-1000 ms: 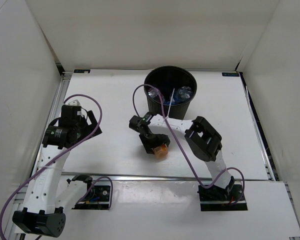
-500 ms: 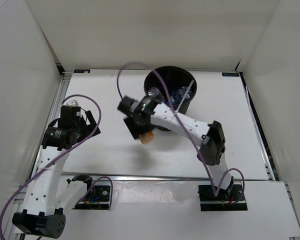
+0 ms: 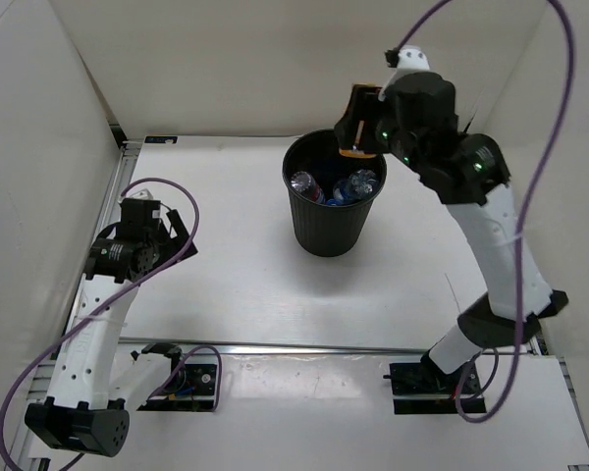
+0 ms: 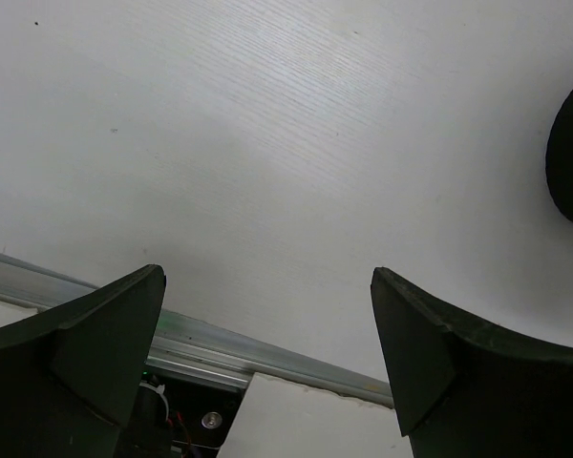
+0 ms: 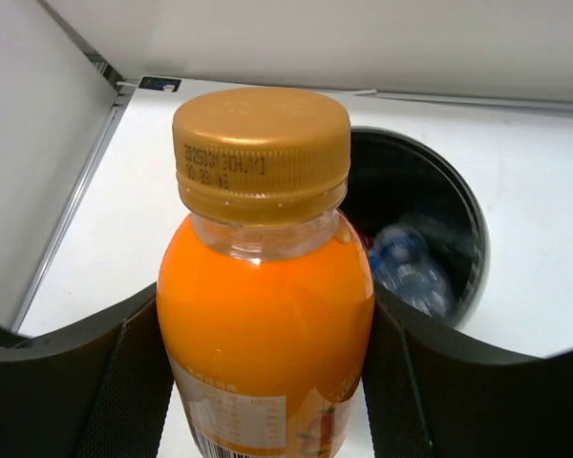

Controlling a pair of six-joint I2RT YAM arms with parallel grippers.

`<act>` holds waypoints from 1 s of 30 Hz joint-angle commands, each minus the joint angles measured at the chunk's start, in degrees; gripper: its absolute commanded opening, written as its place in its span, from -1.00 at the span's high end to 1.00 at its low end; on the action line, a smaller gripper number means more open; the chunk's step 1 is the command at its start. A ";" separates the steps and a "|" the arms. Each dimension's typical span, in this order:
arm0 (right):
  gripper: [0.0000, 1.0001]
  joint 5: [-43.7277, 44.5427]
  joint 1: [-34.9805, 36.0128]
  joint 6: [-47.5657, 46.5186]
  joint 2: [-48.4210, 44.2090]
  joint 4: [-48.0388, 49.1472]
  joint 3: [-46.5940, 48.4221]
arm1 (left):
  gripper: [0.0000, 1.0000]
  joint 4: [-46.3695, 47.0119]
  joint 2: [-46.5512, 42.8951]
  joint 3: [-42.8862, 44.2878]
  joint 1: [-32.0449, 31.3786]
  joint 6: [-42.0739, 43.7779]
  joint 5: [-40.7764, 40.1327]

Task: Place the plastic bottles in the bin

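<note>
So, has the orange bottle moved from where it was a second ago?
Yes. In the top view the orange bottle has gone from the table just in front of the bin, up and away, to high over the bin's far rim.

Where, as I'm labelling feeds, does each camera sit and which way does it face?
Top external: above, behind the arms, looking down on the white table; both arms show, right pincer holding a stubby orange plastic bottle high near the round black plastic bin.
Left wrist: on the left arm, facing the table; open left pincer shows.
Right wrist: on the right arm; its fingers flank the bottle, bin beyond.
All share the bin.
</note>
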 commanded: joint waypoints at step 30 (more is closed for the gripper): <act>-1.00 -24.04 -17.13 0.41 -11.27 4.98 -21.15 | -1.00 -2.65 4.94 5.83 -0.36 -14.15 -22.63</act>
